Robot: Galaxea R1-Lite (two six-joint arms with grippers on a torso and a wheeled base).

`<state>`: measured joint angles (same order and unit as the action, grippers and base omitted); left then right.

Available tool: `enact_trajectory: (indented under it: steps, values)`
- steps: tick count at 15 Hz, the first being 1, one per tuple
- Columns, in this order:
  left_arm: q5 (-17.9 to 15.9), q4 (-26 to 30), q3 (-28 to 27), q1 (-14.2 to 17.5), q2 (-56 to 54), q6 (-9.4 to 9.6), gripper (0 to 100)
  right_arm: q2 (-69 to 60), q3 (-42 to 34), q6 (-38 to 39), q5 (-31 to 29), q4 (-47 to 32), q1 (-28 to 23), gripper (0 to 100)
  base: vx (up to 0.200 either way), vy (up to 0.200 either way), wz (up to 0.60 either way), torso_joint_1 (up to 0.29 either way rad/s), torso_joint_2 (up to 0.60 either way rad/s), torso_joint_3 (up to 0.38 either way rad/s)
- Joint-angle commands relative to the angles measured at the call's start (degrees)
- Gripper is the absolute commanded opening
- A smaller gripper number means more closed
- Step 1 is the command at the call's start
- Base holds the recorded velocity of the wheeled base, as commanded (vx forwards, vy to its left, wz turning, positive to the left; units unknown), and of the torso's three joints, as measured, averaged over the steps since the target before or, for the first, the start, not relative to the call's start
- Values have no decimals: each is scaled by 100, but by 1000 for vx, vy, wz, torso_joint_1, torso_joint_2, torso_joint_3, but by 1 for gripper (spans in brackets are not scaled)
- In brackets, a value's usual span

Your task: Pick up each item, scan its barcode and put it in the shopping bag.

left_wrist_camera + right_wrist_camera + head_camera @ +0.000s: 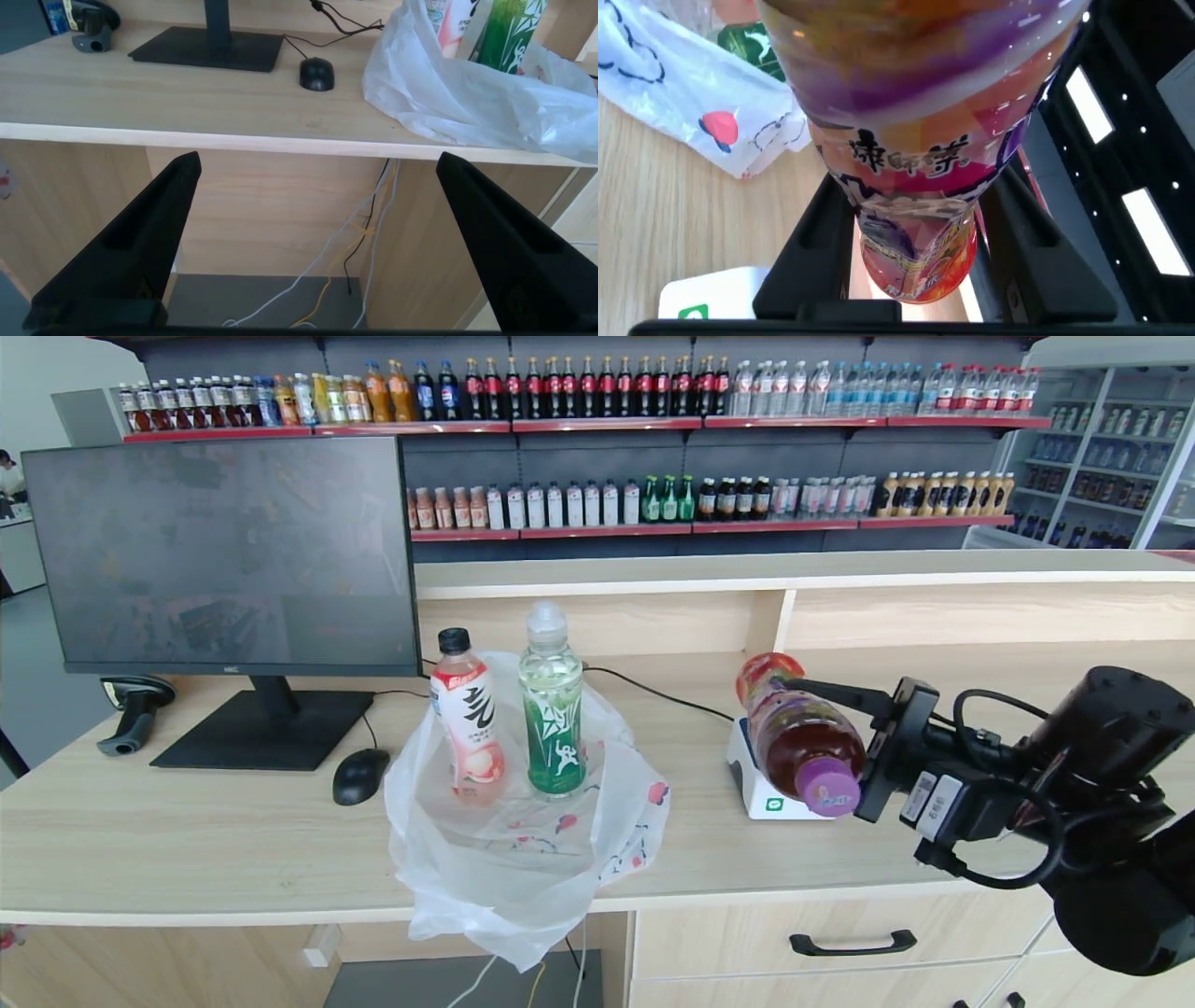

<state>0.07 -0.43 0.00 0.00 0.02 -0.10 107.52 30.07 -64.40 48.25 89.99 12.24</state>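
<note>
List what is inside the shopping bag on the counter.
Two bottles stand upright in the shopping bag: a pink-labelled bottle and a green-labelled bottle. The bag's crumpled folds hide whether anything small lies beneath them.

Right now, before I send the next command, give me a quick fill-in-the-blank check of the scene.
1. The bottle in the right gripper has a ___ cap.
2. The shopping bag holds ___ standing bottles.
3. The green-labelled bottle stands to the robot's ___ of the pink-labelled bottle.
4. The left gripper is ___.
Missing words: purple; two; right; open.
</note>
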Motion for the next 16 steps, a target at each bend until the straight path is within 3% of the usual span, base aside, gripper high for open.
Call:
enact_trajectory:
  steps: [1,7,11,14,16]
  values:
    - [1,-1,0,0,-2,1,100,-636,25,543,-483,1,314,0,0,0,0,0,0,0]
    - [1,-1,0,0,-2,1,100,-1277,-125,1835,-1933,1,1184,0,0,0,0,0,0,0]
    - [1,-1,0,0,-2,1,100,-1488,-459,3171,-2689,1,1272,0,0,0,0,0,0,0]
    - [1,-1,0,0,-2,1,100,-1541,-590,4753,-3173,1,1272,0,0,0,0,0,0,0]
    - [1,-1,0,0,-2,1,100,-1497,-634,5201,-3331,1,1272,0,0,0,0,0,0,0]
